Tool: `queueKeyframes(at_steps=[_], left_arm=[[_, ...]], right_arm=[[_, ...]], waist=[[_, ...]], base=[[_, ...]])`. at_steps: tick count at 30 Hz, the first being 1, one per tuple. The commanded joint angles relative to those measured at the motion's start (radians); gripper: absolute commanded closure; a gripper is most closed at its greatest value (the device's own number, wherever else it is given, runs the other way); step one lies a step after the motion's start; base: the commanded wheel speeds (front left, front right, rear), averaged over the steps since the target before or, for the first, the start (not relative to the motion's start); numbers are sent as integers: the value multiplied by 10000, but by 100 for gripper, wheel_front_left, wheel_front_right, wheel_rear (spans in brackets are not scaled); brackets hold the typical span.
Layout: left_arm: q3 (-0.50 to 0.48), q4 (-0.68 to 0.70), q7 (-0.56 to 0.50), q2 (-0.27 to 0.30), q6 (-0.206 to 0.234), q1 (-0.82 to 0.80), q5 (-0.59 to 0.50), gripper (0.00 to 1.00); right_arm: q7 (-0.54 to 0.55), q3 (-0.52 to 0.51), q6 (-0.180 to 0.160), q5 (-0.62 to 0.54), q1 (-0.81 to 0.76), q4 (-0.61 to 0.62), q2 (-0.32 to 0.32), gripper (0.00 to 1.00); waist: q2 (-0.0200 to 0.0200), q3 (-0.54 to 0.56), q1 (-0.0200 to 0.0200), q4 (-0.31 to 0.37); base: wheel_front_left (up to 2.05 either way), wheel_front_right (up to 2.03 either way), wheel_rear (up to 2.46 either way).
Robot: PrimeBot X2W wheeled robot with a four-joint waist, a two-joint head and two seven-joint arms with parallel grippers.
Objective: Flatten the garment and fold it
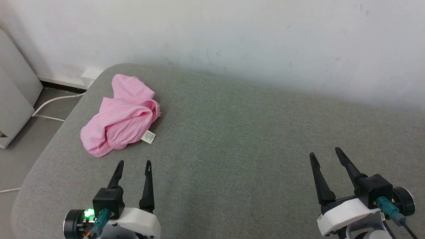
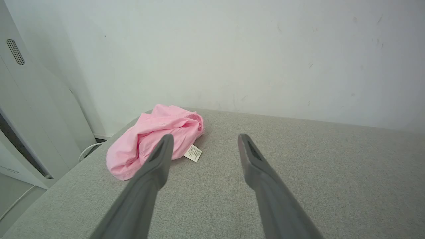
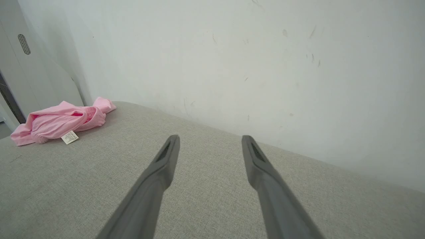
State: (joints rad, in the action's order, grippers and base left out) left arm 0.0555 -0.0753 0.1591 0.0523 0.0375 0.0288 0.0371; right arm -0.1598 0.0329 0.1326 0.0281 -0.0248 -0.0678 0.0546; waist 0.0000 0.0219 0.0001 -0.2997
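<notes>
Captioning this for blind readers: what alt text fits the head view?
A crumpled pink garment with a white care label lies at the far left of a grey cushioned surface against a white wall. The left gripper and right gripper hover open in front, empty.

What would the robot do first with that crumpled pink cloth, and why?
Probably reach the left gripper forward to the garment. The cloth lies bunched up, not flat, near the far left corner of the grey cushion, just ahead of that gripper. Both grippers are open and empty, and the right gripper sits well off to the other side.
</notes>
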Motion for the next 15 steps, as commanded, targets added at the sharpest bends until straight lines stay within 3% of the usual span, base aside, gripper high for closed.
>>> queueKeyframes(at_steps=[1, 15], left_arm=[[31, -67, 110, -7, 53, 126, 50, 0], [128, -146, 381, -11, 179, 149, 136, 0]], right_arm=[[-103, 28, -12, 51, -64, -17, -26, 0], [-374, 172, -14, 96, -40, -220, -31, 0]], waist=[[0, 49, -1, -182], [0, 30, -1, -748]], base=[[0, 0, 0], [0, 0, 0]])
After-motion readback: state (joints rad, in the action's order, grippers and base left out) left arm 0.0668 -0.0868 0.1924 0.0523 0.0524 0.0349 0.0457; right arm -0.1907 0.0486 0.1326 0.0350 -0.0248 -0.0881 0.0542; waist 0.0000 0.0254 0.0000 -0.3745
